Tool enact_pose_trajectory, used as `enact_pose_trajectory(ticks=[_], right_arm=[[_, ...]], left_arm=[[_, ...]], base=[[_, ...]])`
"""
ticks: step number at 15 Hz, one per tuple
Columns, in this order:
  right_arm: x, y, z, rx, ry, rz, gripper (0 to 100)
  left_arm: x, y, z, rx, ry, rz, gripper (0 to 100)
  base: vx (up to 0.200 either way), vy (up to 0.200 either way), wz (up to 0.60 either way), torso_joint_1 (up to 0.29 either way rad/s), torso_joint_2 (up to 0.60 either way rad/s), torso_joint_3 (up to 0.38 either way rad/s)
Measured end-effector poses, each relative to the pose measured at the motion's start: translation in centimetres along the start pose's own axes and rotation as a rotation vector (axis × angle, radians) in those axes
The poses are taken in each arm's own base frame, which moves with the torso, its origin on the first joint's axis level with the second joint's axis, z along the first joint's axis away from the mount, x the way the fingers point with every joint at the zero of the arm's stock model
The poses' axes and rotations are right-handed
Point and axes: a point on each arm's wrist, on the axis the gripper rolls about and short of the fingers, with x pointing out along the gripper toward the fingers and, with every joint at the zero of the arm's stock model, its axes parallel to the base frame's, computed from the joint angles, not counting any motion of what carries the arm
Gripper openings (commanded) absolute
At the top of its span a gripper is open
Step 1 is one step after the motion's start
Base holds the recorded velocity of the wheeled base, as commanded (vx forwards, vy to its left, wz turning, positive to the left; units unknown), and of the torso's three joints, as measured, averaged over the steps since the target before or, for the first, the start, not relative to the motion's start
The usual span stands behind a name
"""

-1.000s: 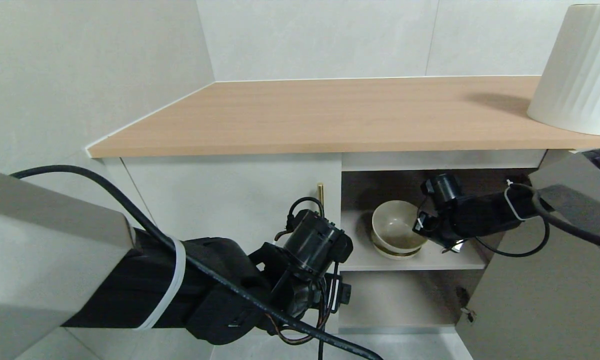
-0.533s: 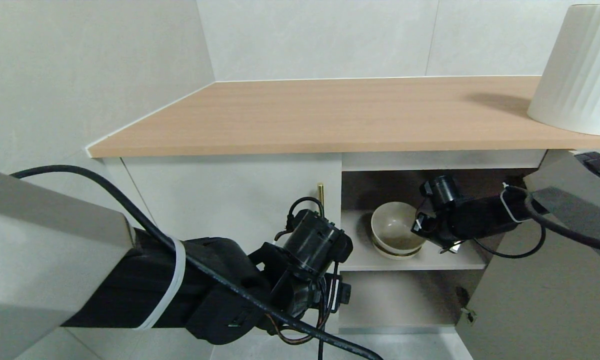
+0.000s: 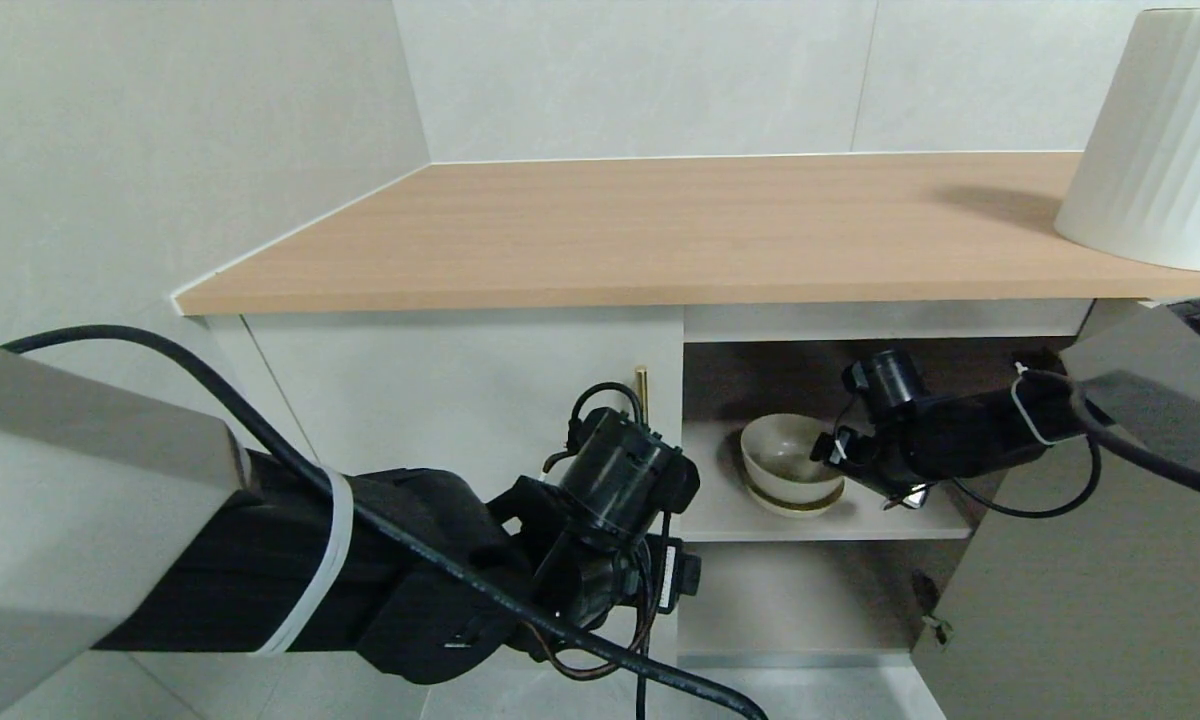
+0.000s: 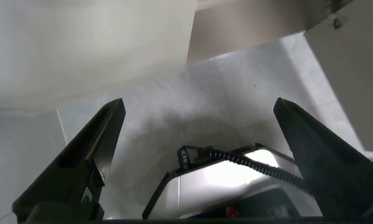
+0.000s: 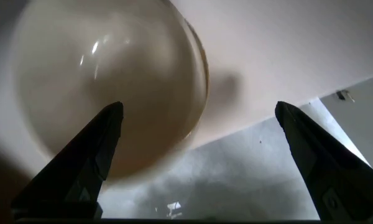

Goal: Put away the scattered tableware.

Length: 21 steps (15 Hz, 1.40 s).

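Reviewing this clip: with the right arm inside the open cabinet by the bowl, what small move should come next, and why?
Probably ease the right gripper straight back out of the cabinet. Its jaws stand wide apart with the bowl's rim loose between them, and the bowl already sits on the shelf, on top of a gold-edged dish, so the placing looks done.

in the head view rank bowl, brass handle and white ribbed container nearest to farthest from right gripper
1. bowl, on the shelf beside the right gripper
2. brass handle, on the closed door, leftward
3. white ribbed container, up on the countertop, far right
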Motion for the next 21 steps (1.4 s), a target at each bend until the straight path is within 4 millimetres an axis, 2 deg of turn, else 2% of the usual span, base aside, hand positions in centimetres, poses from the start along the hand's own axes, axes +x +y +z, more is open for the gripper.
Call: enact_pose_trajectory(ticks=[3,5,9,11,12,15,17,21], right_arm=[[-2.5,-0.2,-0.7,-0.047,0.027,0.023,100],[-5.6,-0.5,-1.2,-0.131,0.052,0.071,100],[-15.4,-2.1,-2.3,-0.281,0.044,0.197,100],[-19.8,-3.5,-3.9,-0.344,0.058,0.248,100],[-21.4,-4.2,-4.7,-0.369,0.063,0.269,100],[-24.0,-5.5,-6.1,-0.403,0.053,0.319,100],[-24.7,-6.0,-6.5,-0.413,0.051,0.336,100],[-25.2,-6.3,-7.1,-0.430,0.057,0.352,100]], left_arm=[[-1.5,0.8,1.0,-0.025,-0.039,-0.008,100],[-3.5,1.9,1.8,-0.047,-0.082,-0.015,100],[-9.4,5.1,3.0,-0.057,-0.206,-0.030,100],[-12.3,6.5,2.4,-0.035,-0.255,-0.038,100],[-13.4,7.2,2.0,-0.030,-0.271,-0.038,100],[-15.6,9.3,0.5,-0.038,-0.300,-0.041,100],[-16.3,10.3,-0.3,-0.039,-0.297,-0.044,100],[-16.4,10.7,-0.7,-0.043,-0.298,-0.038,100]], base=[[0.000,0.000,0.00,0.000,0.00,0.000],[0.000,0.000,0.00,0.000,0.00,0.000],[0.000,0.000,0.00,0.000,0.00,0.000],[0.000,0.000,0.00,0.000,0.00,0.000],[0.000,0.000,0.00,0.000,0.00,0.000],[0.000,0.000,0.00,0.000,0.00,0.000],[0.000,0.000,0.00,0.000,0.00,0.000],[0.000,0.000,0.00,0.000,0.00,0.000]])
